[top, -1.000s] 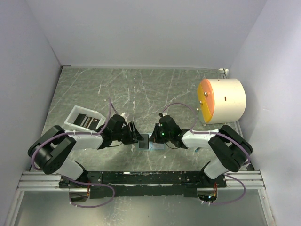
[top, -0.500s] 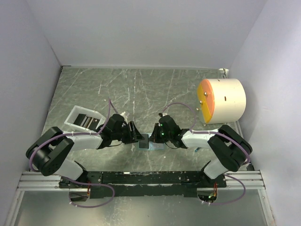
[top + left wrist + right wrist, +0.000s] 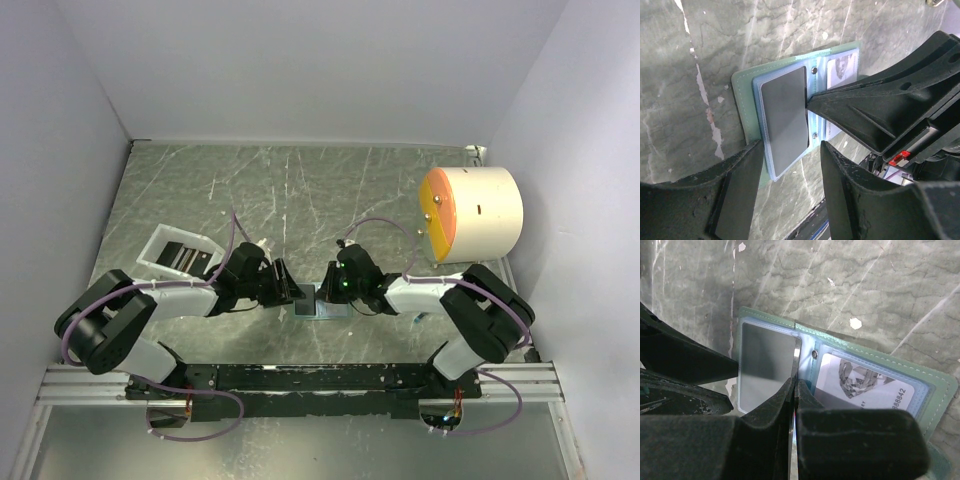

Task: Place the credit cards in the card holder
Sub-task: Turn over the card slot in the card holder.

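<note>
**Tucking a dark card into the open card holder**

The card holder [image 3: 747, 125] lies open on the grey marbled worktop [image 3: 690, 50], soft green outside, pale blue inside. A smooth, flat dark card [image 3: 785, 120] lies on one page, and a white printed card [image 3: 865, 385] sits in the clear pocket on the other. The right gripper [image 3: 794, 382] has its jaws pressed together at the dark card's edge by the spine; I cannot tell if they pinch it. The left gripper [image 3: 791, 145] has its jaws spread around the holder's end. Next, I think the card needs a gentle push into its pocket.
</note>
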Action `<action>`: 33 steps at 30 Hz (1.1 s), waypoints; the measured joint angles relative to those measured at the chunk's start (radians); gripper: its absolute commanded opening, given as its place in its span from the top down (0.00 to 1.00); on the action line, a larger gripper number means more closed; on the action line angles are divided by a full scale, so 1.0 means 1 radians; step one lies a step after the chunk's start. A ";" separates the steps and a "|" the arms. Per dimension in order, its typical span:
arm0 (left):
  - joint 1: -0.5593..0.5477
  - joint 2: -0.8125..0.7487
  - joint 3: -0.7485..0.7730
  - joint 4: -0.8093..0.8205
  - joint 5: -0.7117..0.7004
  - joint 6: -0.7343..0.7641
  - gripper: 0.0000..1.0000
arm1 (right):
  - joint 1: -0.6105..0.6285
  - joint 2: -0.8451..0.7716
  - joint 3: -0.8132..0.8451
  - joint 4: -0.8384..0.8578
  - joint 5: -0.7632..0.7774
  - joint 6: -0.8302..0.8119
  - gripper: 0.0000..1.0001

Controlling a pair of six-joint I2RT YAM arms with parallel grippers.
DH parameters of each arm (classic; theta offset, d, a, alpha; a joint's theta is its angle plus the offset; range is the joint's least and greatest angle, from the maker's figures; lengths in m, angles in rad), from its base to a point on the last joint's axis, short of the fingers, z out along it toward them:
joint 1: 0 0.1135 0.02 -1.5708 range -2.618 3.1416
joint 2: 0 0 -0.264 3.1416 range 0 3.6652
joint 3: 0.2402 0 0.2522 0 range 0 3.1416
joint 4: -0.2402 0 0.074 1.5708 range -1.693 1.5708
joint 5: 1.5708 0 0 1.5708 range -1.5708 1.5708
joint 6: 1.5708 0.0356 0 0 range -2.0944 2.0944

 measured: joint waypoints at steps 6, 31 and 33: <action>0.000 0.000 0.002 -0.014 0.000 0.002 0.40 | 0.002 0.008 0.004 0.008 0.000 0.000 0.97; 0.000 -0.023 0.002 -0.014 -0.004 0.002 0.40 | 0.002 0.009 0.005 0.010 0.000 0.003 0.97; 0.000 -0.023 0.002 -0.011 -0.004 0.001 0.40 | 0.002 0.009 0.005 0.010 0.000 0.003 0.98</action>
